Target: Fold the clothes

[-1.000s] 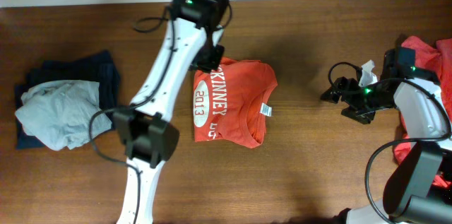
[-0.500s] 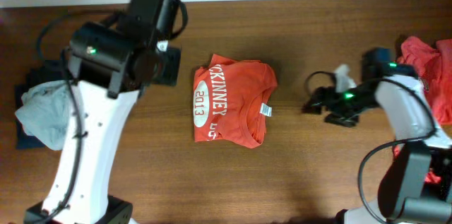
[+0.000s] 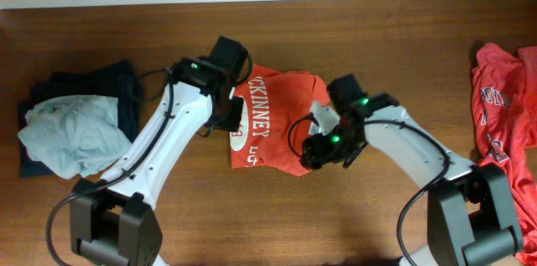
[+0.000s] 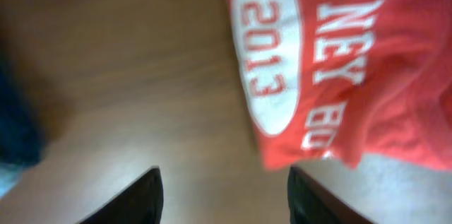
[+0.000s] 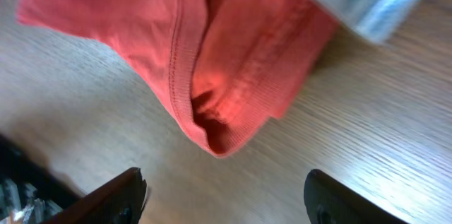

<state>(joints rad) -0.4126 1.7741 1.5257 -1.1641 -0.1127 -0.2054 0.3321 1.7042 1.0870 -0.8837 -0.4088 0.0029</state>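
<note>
Tee (image 3: pixel 273 123), orange-red, folded w/ white lettering up, lies at ctr of the surface (image 3: pixel 394 48). L jaws hang at its left edge, apart, only bare wood between them. In the left wrist view the tee (image 4: pixel 353 61) sits ahead and to the right of the gap, not inside it. R jaws are at the tee's lower right corner, also apart. There the stitched corner of the tee (image 5: pixel 212 111) sits just ahead of the gap, clear of both fingers. Grey garment (image 3: pixel 63 132) lies on navy garment (image 3: pixel 126 90) far left. Second red tee (image 3: pixel 503 106) lies loose at right edge.
</note>
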